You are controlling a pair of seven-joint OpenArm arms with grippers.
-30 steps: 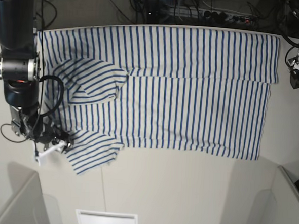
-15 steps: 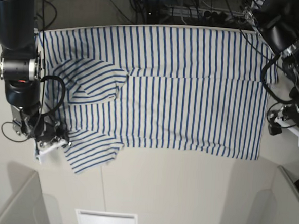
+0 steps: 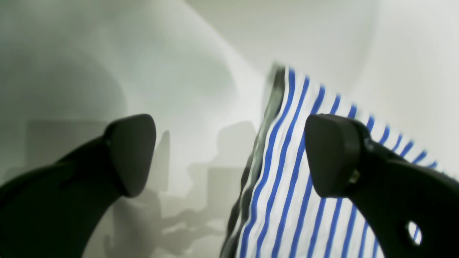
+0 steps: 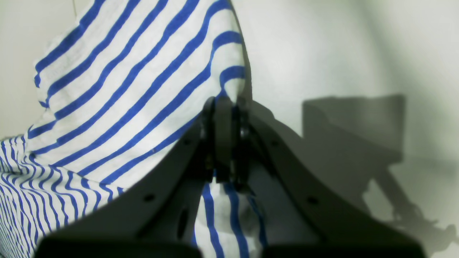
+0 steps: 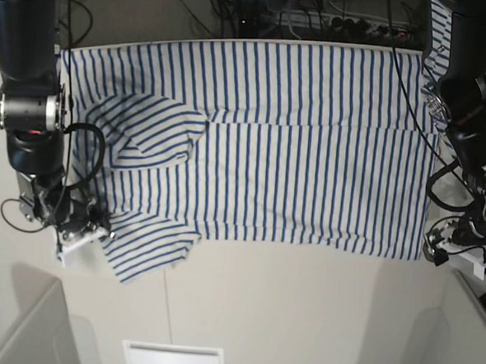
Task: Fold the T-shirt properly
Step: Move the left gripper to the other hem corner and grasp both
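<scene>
Striped cloth of the T-shirt (image 5: 295, 144) lies flat on the worktop (image 5: 301, 317). The right hand (image 4: 226, 118) is clenched on a sleeve edge, probably to lift it; the left hand (image 3: 229, 154) gapes, straddling the hem corner for a matching pinch.

We see a pale table (image 5: 285, 308) with a striped T-shirt (image 5: 309, 178) spread flat across its far half, one sleeve folded over the shirt's body, another jutting from the shirt's near edge toward the table's bare front.
</scene>
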